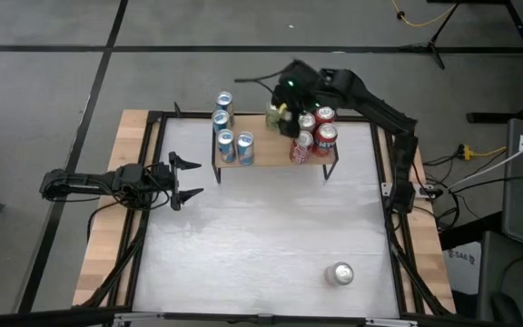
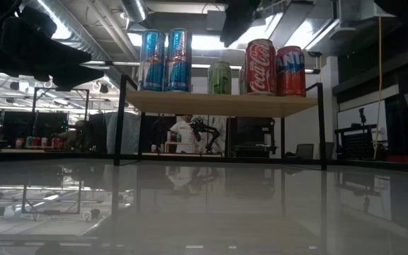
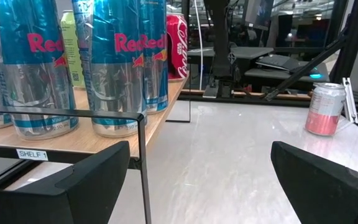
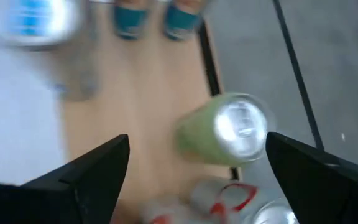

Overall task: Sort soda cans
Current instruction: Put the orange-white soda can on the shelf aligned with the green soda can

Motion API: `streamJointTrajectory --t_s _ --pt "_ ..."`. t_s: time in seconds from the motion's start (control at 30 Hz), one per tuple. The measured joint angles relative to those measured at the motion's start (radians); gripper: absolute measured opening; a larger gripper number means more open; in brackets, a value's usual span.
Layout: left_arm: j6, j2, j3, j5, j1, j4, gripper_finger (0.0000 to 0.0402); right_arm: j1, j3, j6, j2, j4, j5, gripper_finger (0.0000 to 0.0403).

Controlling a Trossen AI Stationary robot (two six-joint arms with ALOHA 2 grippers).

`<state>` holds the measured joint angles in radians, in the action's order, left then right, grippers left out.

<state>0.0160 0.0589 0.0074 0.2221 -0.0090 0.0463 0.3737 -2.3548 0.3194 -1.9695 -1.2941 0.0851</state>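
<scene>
The right hand (image 1: pixel 284 107) is up over the far side of the shelf (image 1: pixel 275 163), right above the pale green can (image 4: pixel 229 134). Its two fingers are spread wide with nothing between them. The green can stands by itself on the shelf, in the middle between the two groups. So it looks like the green can has just been put there, or is about to be picked up. I cannot tell which.

The left hand (image 1: pixel 182 179) waits low over the counter (image 1: pixel 261 245), just left of the shelf. Its fingers are spread wide too, and they hold nothing.

The shelf holds the sorted cans. On its left side stand four blue cans (image 1: pixel 228 127) close together. On its right side stand at least four red cans (image 1: pixel 316 132) close together.

One more can (image 1: pixel 340 273) is not on the shelf. It stands alone on the near right part of the counter, well apart from everything. It looks silver on top and pinkish red on the side.

I think the next job is that lone can. A hand must reach it, close on its sides, and carry it to the shelf without bumping the others.
</scene>
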Motion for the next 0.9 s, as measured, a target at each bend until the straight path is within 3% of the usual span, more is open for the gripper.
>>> streamJointTrajectory --t_s 0.2,0.47,0.77,0.9 --pt "0.000 0.000 0.000 0.000 0.000 0.000 0.0386 -0.135 -0.001 -0.009 0.090 -0.069 -0.008 0.0367" --pt "0.000 0.000 0.000 0.000 0.000 0.000 0.0386 -0.393 -0.001 -0.188 0.165 -0.093 -0.016 0.0367" --pt "0.000 0.000 0.000 0.001 0.000 0.000 0.0386 -0.713 0.011 -0.665 0.147 -0.281 0.036 0.0367" --pt "0.000 0.000 0.000 0.001 0.000 0.000 0.0386 -0.858 0.078 -0.849 0.138 -0.273 0.059 0.0367"
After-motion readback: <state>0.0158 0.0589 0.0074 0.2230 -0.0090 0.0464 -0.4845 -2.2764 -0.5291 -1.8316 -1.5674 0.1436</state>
